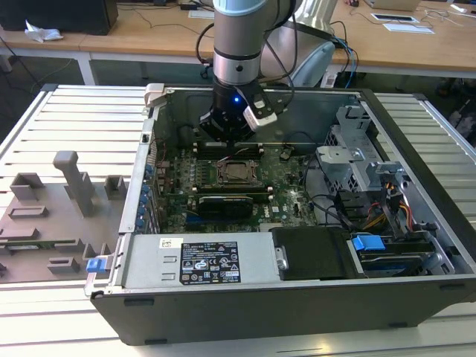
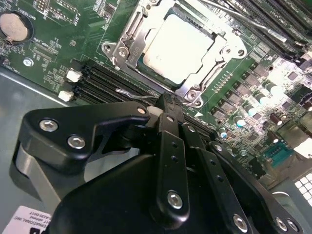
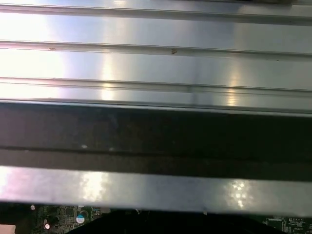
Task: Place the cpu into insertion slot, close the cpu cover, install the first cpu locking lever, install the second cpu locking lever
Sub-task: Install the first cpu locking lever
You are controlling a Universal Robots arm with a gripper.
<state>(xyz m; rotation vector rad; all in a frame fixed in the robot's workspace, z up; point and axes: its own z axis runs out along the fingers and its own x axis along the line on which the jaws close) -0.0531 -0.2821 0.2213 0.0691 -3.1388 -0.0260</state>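
Observation:
In the second wrist view the cpu (image 2: 178, 44) lies flat in the insertion slot (image 2: 191, 91), its pale metal top showing. The cpu cover (image 2: 136, 30) is folded down around it as a silver frame. A thin wire locking lever (image 2: 129, 91) lies across the memory slots and ends right at my fingertips. Another lever (image 2: 234, 14) runs along the socket's far side. My gripper (image 2: 165, 105) hangs just beside the socket with its black fingers (image 2: 168, 141) pressed together. In the exterior view the gripper (image 1: 230, 137) hovers low over the board just behind the cpu (image 1: 238, 172).
Long black memory slots (image 2: 97, 80) and a coin battery (image 2: 13, 25) sit near the socket. A black graphics card (image 1: 227, 202), the power supply (image 1: 201, 260) and a drive cage (image 1: 364, 171) fill the case. A grey fixture tray (image 1: 59, 208) lies at the exterior view's left.

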